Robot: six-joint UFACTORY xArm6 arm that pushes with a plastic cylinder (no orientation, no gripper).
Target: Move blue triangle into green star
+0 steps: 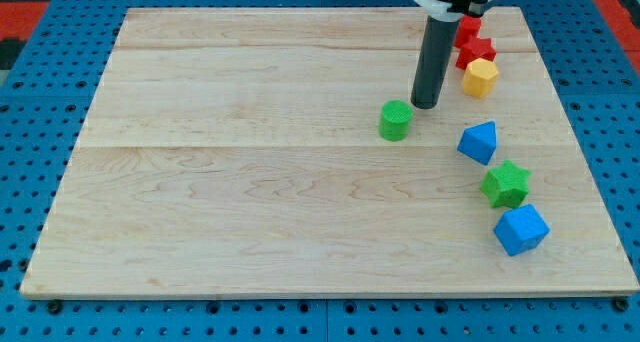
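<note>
The blue triangle (479, 142) lies at the view's right, just above and left of the green star (506, 184), with a small gap between them. My tip (425, 105) rests on the board up and left of the blue triangle, right beside the upper right of a green cylinder (396, 120). The rod rises to the view's top edge.
A blue cube (521, 230) sits just below the green star. A yellow hexagonal block (481, 77) lies right of my tip, with a red star (476, 50) and another red block (468, 27) above it. The wooden board (250, 182) rests on a blue pegboard.
</note>
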